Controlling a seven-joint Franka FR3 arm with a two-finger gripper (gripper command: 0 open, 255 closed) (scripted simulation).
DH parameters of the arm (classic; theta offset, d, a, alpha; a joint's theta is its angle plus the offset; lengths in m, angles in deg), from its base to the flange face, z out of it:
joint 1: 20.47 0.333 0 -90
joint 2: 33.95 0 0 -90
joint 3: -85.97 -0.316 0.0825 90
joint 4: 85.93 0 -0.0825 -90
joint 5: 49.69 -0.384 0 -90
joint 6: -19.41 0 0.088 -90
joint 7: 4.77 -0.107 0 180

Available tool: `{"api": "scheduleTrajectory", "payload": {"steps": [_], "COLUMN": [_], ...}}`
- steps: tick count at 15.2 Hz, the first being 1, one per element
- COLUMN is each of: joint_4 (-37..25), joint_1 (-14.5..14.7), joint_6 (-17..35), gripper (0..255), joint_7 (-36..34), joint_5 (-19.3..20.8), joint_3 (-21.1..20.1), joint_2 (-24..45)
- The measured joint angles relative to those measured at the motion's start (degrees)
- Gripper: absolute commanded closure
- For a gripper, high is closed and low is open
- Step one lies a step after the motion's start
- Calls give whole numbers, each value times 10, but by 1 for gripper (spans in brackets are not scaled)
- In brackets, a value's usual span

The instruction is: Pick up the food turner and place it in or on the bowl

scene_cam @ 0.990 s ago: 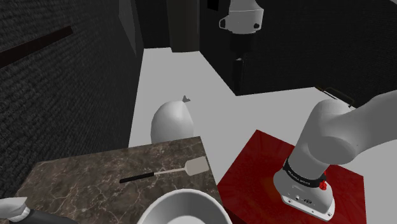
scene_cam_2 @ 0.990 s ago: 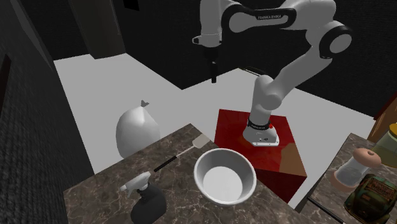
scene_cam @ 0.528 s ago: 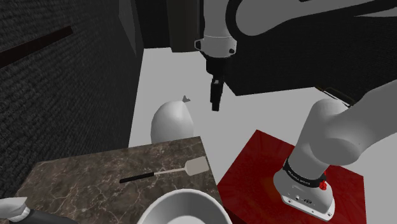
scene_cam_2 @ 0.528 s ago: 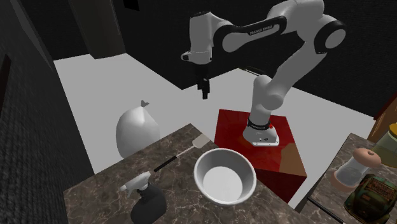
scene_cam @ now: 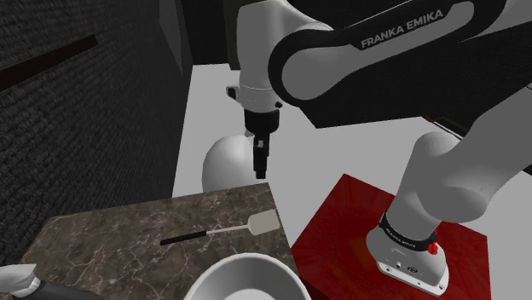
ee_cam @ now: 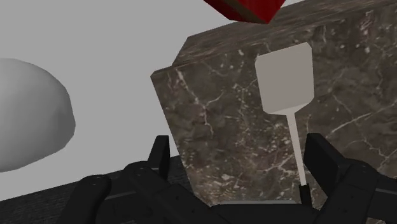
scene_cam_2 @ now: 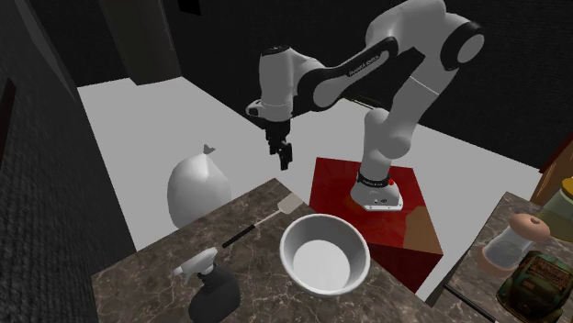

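Note:
The food turner (scene_cam: 223,230) lies flat on the dark marble counter (scene_cam: 102,243), its pale blade toward the counter's edge and its black handle pointing inward. In the second exterior view the turner (scene_cam_2: 264,219) lies just beside the white bowl (scene_cam_2: 287,240). The bowl's rim (scene_cam: 223,266) shows at the shoulder view's bottom edge. My gripper (scene_cam: 260,169) hangs in the air above the counter's far edge, pointing down, well above the turner. Seen from the side, the gripper (scene_cam_2: 285,161) holds nothing. In the wrist view the gripper (ee_cam: 240,160) is open, with the turner's blade (ee_cam: 284,79) ahead on the counter (ee_cam: 216,114).
A white tied sack (scene_cam: 228,162) sits on the grey floor beyond the counter. The red stand (scene_cam: 337,223) is close to the counter's edge. A spray bottle (scene_cam_2: 212,281) stands on the counter near the bowl. Jars (scene_cam_2: 511,246) stand on another counter at the second exterior view's right.
The arm has swung down and toward the counter. The gripper dropped from high over the floor to just above the counter's far edge.

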Motion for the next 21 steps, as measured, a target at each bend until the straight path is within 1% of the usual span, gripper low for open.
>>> {"api": "scheduleTrajectory", "payload": {"steps": [2,5,9,12,19,21], "joint_4": [2,-14,-39,-58,-47,-43], "joint_1": [10,21,34,44,45,45], "joint_6": [37,84,139,170,229,237], "gripper": [0,0,0,0,0,0], "joint_7": [1,-1,-6,-16,-33,-35], "joint_5": [-2,3,21,40,66,69], "joint_3": [-16,-41,-70,-90,-98,-98], "joint_2": [28,82,151,196,246,250]}}
